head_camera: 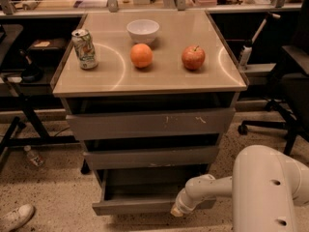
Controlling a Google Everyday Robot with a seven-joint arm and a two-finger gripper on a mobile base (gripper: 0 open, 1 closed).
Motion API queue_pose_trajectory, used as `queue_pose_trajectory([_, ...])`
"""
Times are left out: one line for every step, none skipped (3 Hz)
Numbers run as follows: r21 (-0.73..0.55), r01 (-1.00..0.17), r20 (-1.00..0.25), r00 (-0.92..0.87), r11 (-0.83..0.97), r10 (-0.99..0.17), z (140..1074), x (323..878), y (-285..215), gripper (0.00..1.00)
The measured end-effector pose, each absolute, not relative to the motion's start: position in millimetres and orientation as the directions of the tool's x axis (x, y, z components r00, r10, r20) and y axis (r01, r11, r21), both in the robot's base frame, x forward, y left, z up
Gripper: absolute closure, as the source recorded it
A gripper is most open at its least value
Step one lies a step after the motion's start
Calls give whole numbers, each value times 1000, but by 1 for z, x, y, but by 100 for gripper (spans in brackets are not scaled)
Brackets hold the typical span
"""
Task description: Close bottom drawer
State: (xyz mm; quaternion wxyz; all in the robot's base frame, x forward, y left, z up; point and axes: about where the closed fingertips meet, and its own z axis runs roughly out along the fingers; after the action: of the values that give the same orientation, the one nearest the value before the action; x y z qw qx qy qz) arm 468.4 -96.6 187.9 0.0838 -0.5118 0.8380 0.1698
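The bottom drawer [140, 204] is the lowest and narrowest of three grey-brown drawers under the tan cabinet top. It stands pulled out, its shallow tray showing behind the plain front panel. The white arm reaches in from the lower right, and my gripper [176, 210] is at the right part of the drawer's front panel, low by the floor. The arm's end hides the fingers.
On the cabinet top [145, 76] stand a drink can [85, 49], a white bowl [143, 31], an orange [141, 55] and a red apple [193, 57]. An office chair [285, 81] is at the right, a black stand [19, 115] at the left, a shoe [14, 218] and a bottle [34, 156] on the floor.
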Motion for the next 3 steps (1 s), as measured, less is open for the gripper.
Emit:
queue_pose_trajectory([165,-897,-316,-442,410,-840,193,485,-89,100])
queue_pose_trajectory([165,-897,-316,-442,410,-840,193,485,-89,81])
queue_pose_trajectory([166,-897,-316,-442,410,-840,193,485,-89,57])
